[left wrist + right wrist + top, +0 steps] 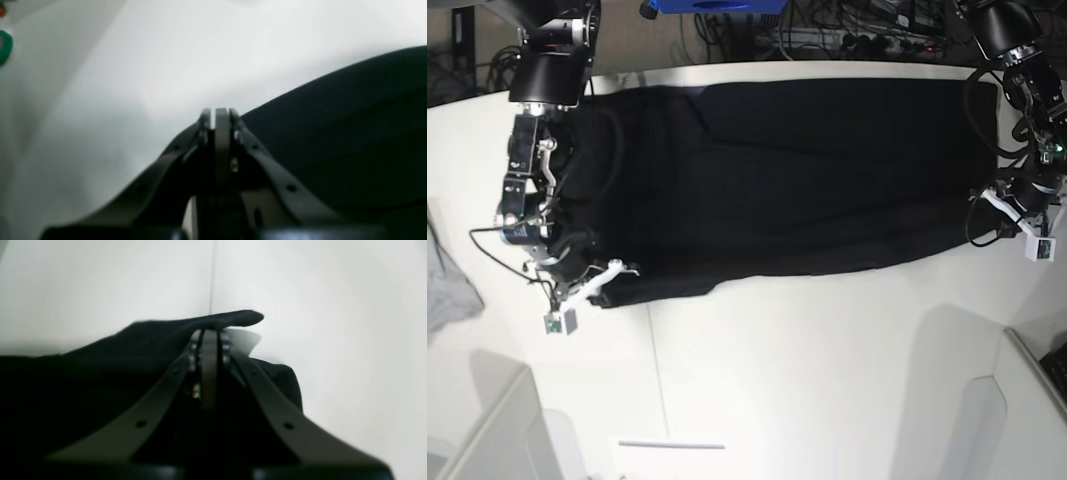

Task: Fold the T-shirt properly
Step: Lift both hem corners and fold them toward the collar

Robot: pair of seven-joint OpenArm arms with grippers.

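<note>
T-shirt [807, 190]: black, spread over the far half of the white desk [777, 380] in the base view, its front edge running roughly from 8 o'clock to 3 o'clock and sagging a little in the middle; the print does not show. Long axis, as I judge it, lies across from claw to claw, so the two ends of that edge matter more than its centre. Right claw [210, 335]: jaws together, clamped on the T-shirt near one end of the edge. From it, in the right wrist view, the main run of cloth goes off toward 9 o'clock, the body fills 6 to 8, and a small flap pokes out at 1 with a shadow beneath, so that bit looks lifted. Left claw [218, 116]: jaws together too, clamped on the T-shirt by the opposite end; from it, in the left wrist view, the edge climbs toward 2 o'clock and cloth fills round to 5, with bare desk from 8 to 1. Neither claw is the nearer: each has its own end. Step in hand, by my reading: carrying this edge over for a fold. The move would call for both claws travelling together toward 12 o'clock in the base view, spacing kept, lest the middle drag or the edge land skewed.
</note>
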